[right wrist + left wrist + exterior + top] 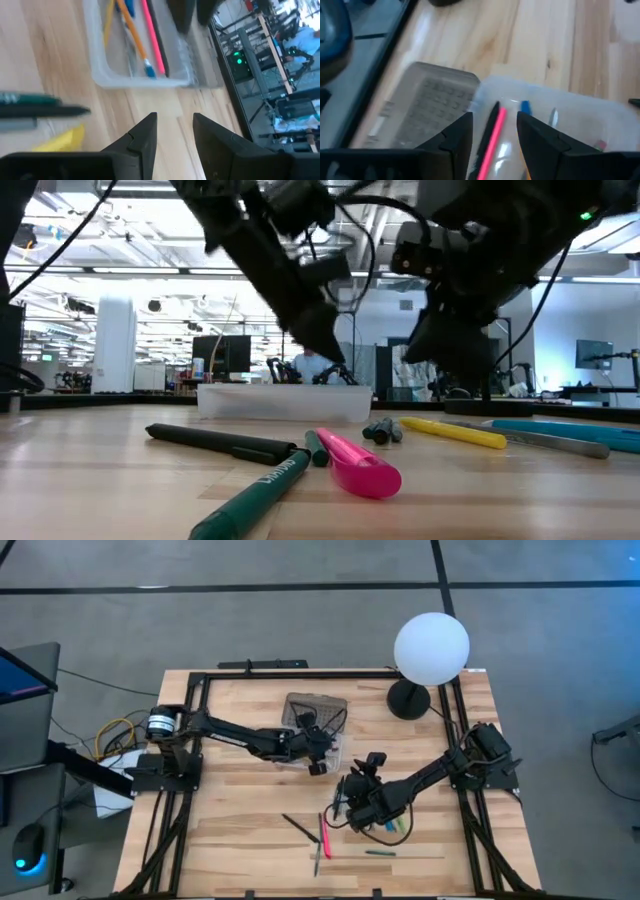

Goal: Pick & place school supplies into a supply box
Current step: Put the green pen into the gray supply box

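The clear supply box [338, 747] sits mid-table, its grey gridded lid [317, 708] lying open toward the far edge. A pink pen [492, 137], a black pen, orange pencils and blue-tipped ones [131, 37] lie inside. My left gripper [495, 117] hovers open just above the box, fingers either side of the pink pen without touching it. My right gripper [175, 117] is open above bare wood near the box's near side [345, 802]. On the table lie a black pen [215, 442], a pink marker [355, 462], a green pen [260, 485] and a yellow marker [455, 432].
A lamp with a white globe [431, 647] stands at the far right corner. More pens lie toward the near edge, among them a green one [380, 852] and a teal one [570, 432]. Black frame rails [195, 740] run along the table's sides.
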